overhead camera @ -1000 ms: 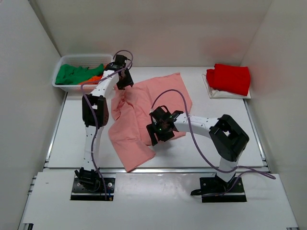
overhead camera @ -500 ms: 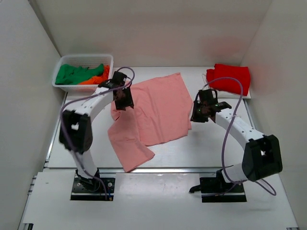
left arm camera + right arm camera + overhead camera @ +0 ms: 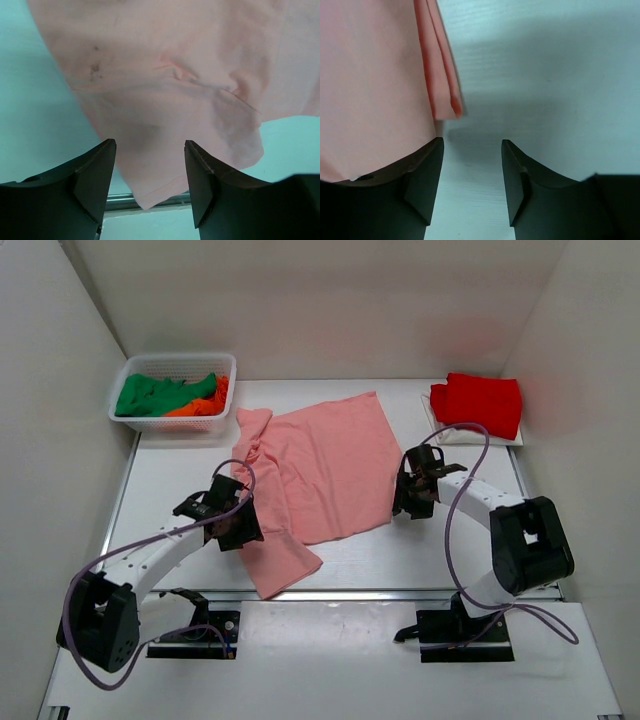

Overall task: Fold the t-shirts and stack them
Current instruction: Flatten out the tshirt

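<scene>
A salmon-pink t-shirt lies spread on the table, its lower left part reaching the front edge. My left gripper hangs over that lower left part. In the left wrist view it is open, with the pink cloth below it and nothing held. My right gripper is at the shirt's right edge. In the right wrist view it is open over bare table, with the shirt's doubled edge just ahead on the left. A folded red t-shirt rests at the back right. Green and orange t-shirts lie in the basket.
The white mesh basket stands at the back left corner. The red shirt sits on a white sheet. White walls close in the left, back and right. A metal rail runs along the table's front edge.
The left arm swung from beside the basket down to the shirt's lower left. The right arm went from the shirt's middle to its right edge. The shirt now lies flatter.
</scene>
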Robot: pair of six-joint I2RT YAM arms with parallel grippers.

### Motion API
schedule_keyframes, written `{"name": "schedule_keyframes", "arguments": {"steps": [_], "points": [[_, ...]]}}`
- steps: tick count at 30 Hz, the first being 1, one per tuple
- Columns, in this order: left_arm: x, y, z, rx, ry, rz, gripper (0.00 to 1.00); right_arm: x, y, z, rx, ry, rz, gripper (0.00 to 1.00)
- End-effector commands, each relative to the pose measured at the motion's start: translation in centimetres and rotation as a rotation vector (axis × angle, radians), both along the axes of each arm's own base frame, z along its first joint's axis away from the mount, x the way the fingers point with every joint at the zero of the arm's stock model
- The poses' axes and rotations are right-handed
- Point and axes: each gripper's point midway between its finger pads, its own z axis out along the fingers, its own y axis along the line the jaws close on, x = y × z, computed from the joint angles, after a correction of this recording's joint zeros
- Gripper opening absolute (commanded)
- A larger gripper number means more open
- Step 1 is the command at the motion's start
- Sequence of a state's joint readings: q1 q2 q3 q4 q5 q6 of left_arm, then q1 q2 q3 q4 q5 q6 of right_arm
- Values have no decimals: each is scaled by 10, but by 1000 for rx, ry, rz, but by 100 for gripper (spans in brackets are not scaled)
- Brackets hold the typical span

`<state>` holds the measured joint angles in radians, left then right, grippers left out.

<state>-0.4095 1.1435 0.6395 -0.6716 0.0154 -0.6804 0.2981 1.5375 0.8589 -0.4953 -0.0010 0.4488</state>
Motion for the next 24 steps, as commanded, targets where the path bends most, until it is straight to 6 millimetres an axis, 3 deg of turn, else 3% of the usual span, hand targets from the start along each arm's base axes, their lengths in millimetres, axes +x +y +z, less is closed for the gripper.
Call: {"name": "schedule_keyframes", "arguments": {"steps": [1,7,14,17,21,23,24], "points": [[4,-5,11,-40,-66,32,69,29,2,7,1,-79,-38,49],[-24,-15,-11,8,44,-61,67,38,2,2,23,-74,-83,55],[-57,-24,-27,45,123,-164,66,54,2,-2,22,-80,-99,53],[-64,-25,-33,61,137,-183,63,49,4,-13,11,-42,-89,51],[-76,-30,-47,101,191,-219,63,46,14,-15,-13,-14,-63,45],[-76,-31,-51,127,187,-220,61,37,15,-21,-24,14,-51,35],[-77,-33,-53,128,188,-226,55,37,13,-22,-26,17,-49,22]]}}
